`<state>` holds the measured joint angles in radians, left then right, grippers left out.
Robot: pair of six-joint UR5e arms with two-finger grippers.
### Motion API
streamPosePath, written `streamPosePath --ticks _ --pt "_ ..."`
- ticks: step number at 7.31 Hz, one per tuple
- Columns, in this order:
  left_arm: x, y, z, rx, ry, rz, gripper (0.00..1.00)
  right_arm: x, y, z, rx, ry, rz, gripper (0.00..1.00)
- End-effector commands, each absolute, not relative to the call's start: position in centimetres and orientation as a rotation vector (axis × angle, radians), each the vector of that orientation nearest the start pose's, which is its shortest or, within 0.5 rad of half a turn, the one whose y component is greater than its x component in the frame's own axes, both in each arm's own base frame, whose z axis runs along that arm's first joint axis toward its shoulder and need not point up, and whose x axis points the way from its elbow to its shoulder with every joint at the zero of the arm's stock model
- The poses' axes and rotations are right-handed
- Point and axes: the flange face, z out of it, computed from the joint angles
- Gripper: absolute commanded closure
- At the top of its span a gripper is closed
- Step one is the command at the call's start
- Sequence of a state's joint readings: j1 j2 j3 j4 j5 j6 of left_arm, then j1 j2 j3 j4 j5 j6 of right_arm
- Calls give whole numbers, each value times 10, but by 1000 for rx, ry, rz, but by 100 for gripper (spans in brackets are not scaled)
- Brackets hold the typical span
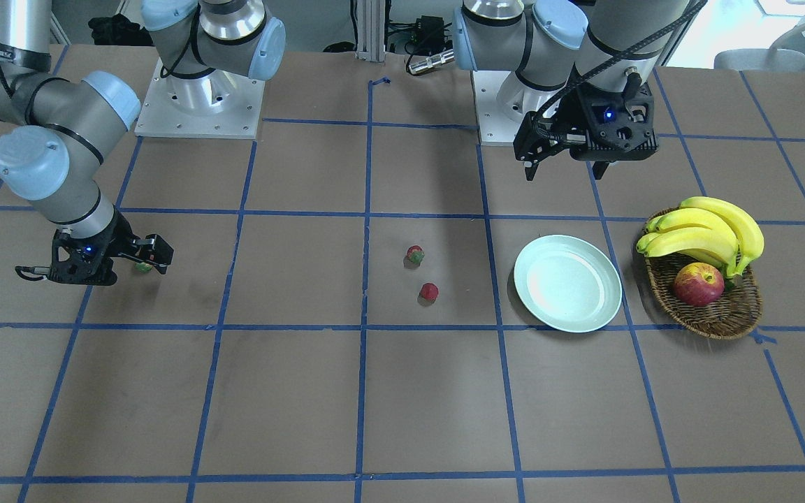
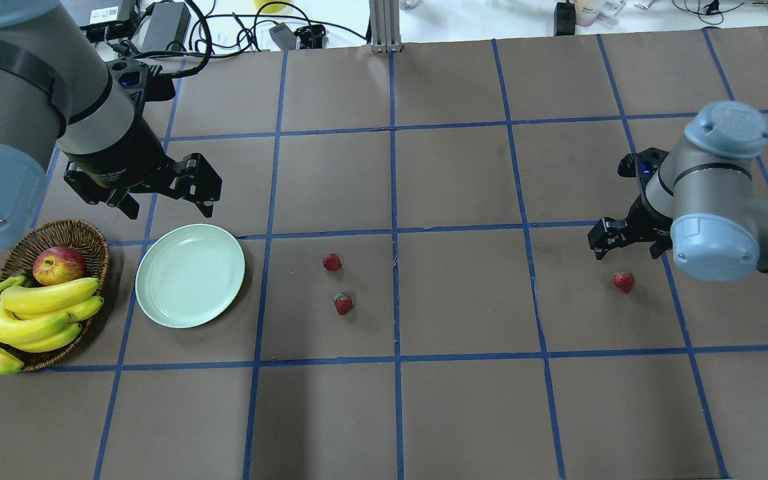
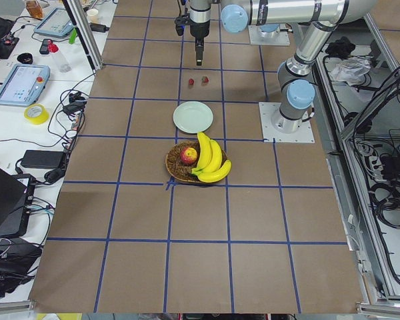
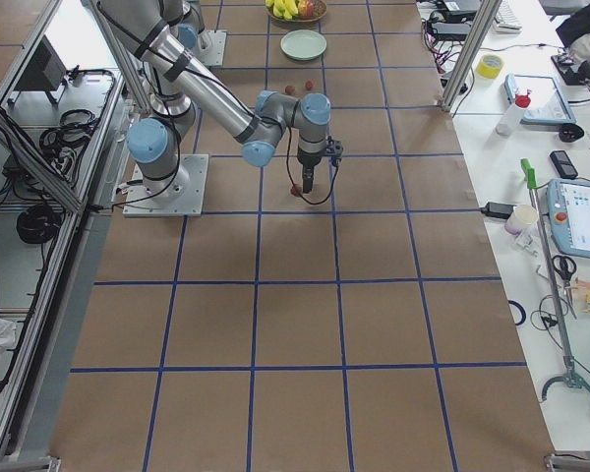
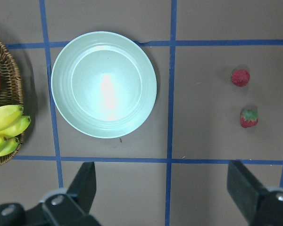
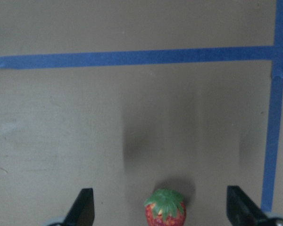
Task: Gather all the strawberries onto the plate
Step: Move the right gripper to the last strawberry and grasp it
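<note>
**Overhead exterior:** mounted behind the robot, facing forward and down at mid range. The plate [image 2: 190, 275] lies left of centre.

**Exterior front-facing:** mounted across the table [image 1: 444, 405], facing the robot and steeply down at similar range. It covers the same area from the opposite side, so the plate lies right of centre.

**Exterior left:** far off at the table end nearest the plate, looking along the table. The wicker basket [image 3: 173, 170] sits in front of the plate.

**Exterior right:** far off at the opposite end. The plate appears small near the top edge.

**Left wrist-mounted:** close, looking straight down over the plate. With the overhead view it shares the plate, part of the wicker basket and the two strawberries [image 5: 240, 77] [image 5: 248, 118] beside the plate.

**Right wrist-mounted:** very close to the table, well apart from the plate. It shows the lone strawberry [image 6: 165, 210], which the overhead view also covers.
</note>
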<state>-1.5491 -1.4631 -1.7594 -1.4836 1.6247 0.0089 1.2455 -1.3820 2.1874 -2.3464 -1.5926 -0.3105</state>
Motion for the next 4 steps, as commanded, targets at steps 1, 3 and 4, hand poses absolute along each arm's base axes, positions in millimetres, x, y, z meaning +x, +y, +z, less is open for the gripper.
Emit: streamPosePath --ticks 1,3,4 --pt "-118 -448 456 -22 3086 -13 0 -24 -456 184 -68 3151 40 2" --pt "-118 -447 456 -38 3081 -16 0 -28 -452 179 -44 3146 73 30" --pt "-118 -447 456 -38 3080 -16 0 -28 -451 178 -4 3145 77 37"
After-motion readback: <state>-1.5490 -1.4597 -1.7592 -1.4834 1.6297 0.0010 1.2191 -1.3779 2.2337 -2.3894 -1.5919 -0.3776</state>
